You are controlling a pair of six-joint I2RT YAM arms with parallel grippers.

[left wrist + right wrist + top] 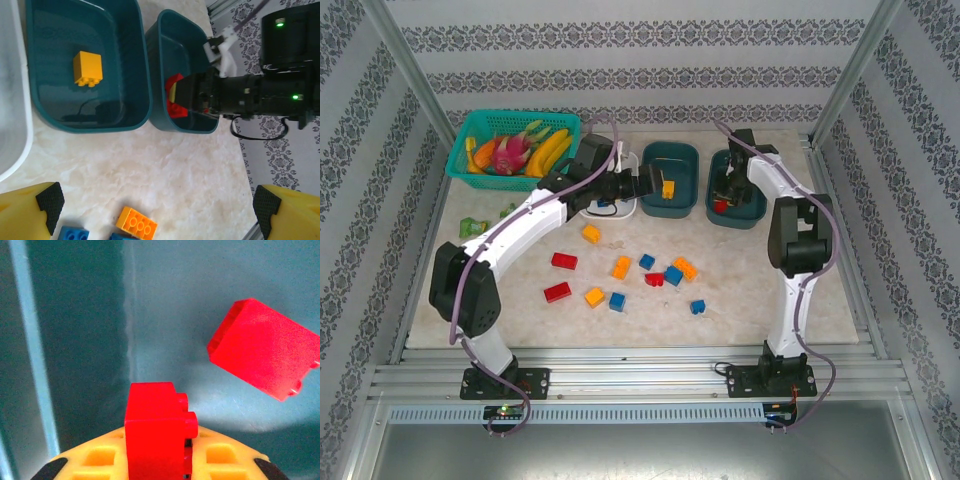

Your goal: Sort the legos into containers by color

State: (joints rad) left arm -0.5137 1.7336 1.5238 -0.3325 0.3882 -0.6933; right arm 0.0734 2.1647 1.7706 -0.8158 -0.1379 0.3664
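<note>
My right gripper is shut on a small red lego and hangs low inside the right teal container. A second red lego lies on that container's floor. My left gripper hovers wide open and holds nothing, high over the gap between the white container and the middle teal container. One yellow lego lies in the middle container. Several red, blue and orange legos lie loose on the table, among them an orange one and a red one.
A turquoise mesh basket with toy fruit stands at the back left. Green wrappers lie beside the left arm. Metal frame posts and patterned walls close in both sides. A blue lego shows in the white container under the left arm.
</note>
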